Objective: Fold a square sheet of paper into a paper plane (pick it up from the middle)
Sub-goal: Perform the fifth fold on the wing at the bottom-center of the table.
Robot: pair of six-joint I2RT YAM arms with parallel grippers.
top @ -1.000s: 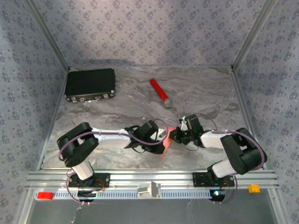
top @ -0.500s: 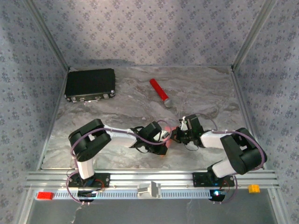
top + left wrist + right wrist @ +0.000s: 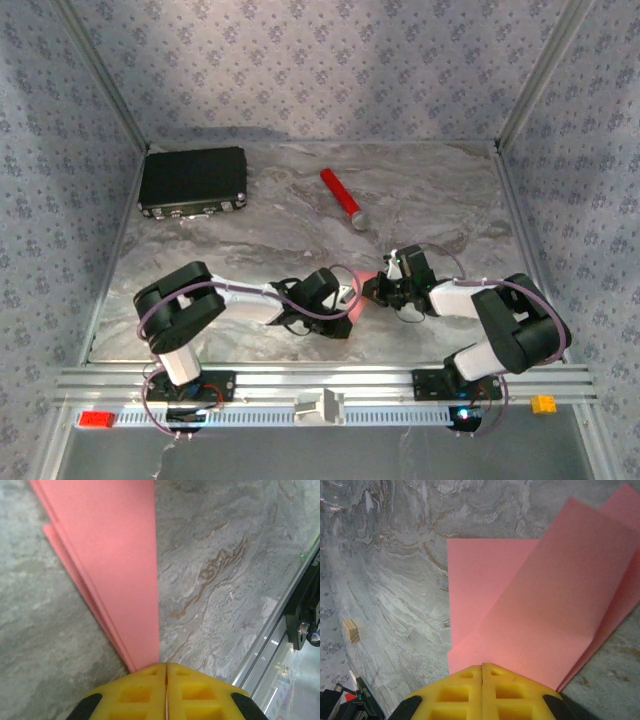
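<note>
Both sets of jaws are pressed together with no gap. In the left wrist view the left gripper (image 3: 166, 666) sits low centre, and the narrow end of the pink paper (image 3: 115, 555) runs under its tips from the upper left, flat on the marble table (image 3: 225, 580). In the right wrist view the right gripper (image 3: 482, 668) sits on the paper's near edge, with creased flaps fanning to the upper right. We cannot tell whether either pinches it. From above, the paper lies just below frame centre, between the tips.
</note>
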